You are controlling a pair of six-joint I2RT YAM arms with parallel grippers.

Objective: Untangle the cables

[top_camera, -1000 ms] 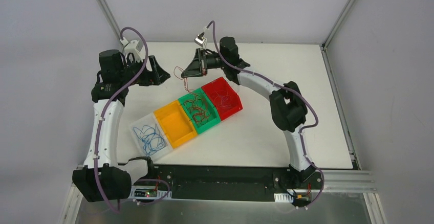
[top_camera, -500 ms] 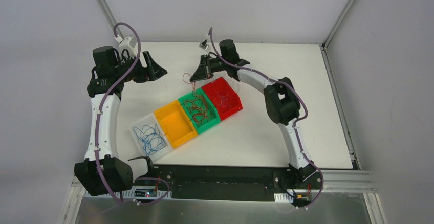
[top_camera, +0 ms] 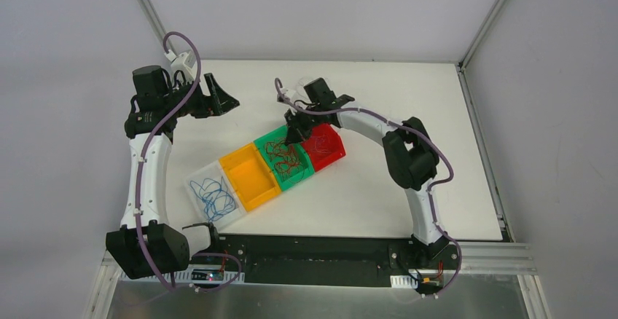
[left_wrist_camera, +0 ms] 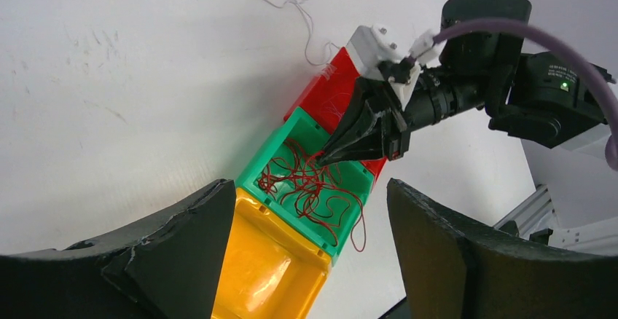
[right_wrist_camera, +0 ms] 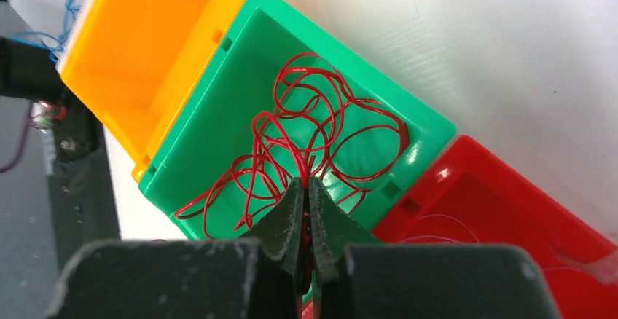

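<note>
Down swings the right claw (right_wrist_camera: pixel 306 188), off the open surface and into the green bin (right_wrist_camera: pixel 211 115), tips pinched together on a red cable (right_wrist_camera: pixel 297 160) among its matching coils. The left claw (top_camera: pixel 222 102) stays spread wide, empty. Likely one more strand sorted.

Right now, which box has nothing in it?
The orange bin, between the white bin and the green bin; the other three all hold wires.
</note>
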